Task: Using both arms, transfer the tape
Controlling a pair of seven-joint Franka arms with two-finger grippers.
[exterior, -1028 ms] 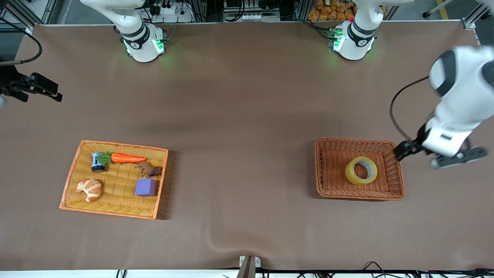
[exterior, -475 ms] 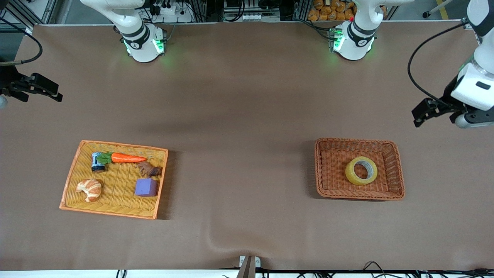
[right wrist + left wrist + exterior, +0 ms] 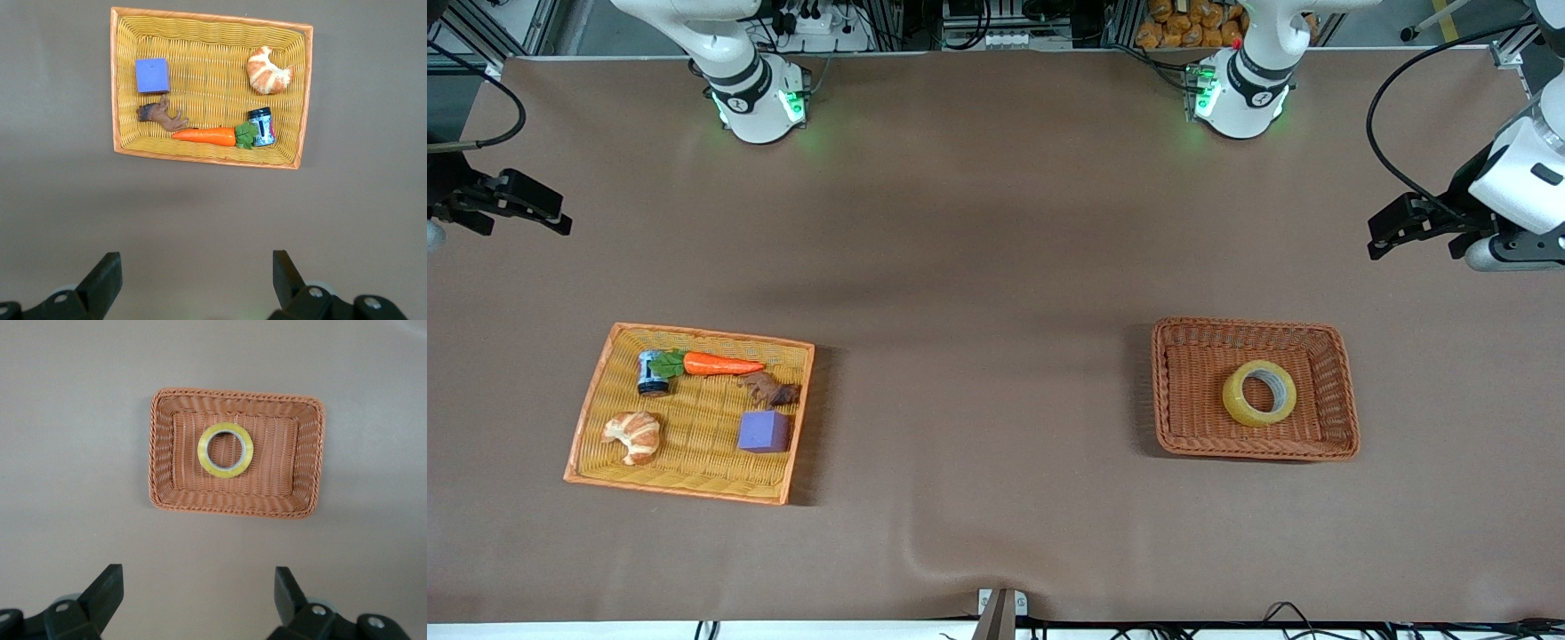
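The tape (image 3: 1259, 393), a translucent yellowish ring with a grey core, lies flat in the brown wicker basket (image 3: 1183, 391) toward the left arm's end of the table. It also shows in the left wrist view (image 3: 226, 450), inside the basket (image 3: 293, 473). My left gripper (image 3: 1414, 222) hangs high over bare table beside the basket, open and empty (image 3: 199, 587). My right gripper (image 3: 511, 203) waits high at the right arm's end of the table, open and empty (image 3: 197, 267).
A yellow wicker tray (image 3: 596, 418) toward the right arm's end holds a carrot (image 3: 720, 364), a croissant (image 3: 633, 436), a purple cube (image 3: 764, 431), a small jar (image 3: 652, 372) and a brown toy (image 3: 769, 390). The tray also shows in the right wrist view (image 3: 200, 47).
My left gripper has risen from the brown basket's edge and drawn away toward the robots' bases. The tape, the baskets and the right arm have not moved.
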